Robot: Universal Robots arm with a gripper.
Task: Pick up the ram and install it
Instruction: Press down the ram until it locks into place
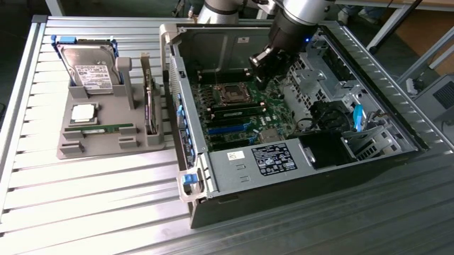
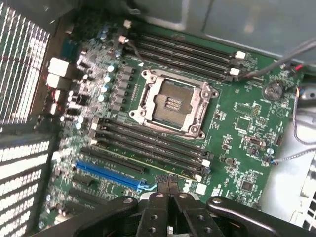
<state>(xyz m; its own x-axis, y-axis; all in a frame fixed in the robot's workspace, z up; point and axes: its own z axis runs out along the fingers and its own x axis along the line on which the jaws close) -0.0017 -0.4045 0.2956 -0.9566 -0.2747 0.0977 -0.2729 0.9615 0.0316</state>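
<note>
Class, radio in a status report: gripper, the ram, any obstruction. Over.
Gripper shut, above the motherboard inside the case. One ram seated in a slot beside the CPU socket; twin lying in the grey tray. Nothing in the way.

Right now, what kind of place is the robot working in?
Probably a computer assembly workbench or test lab. An open computer case lies on a slatted metal table, and a grey tray beside it holds spare parts, like a hard drive.

Ram (image 1: 106, 129) in holder (image 1: 106, 146), exterior view's left of computer case (image 1: 298, 159).
</note>
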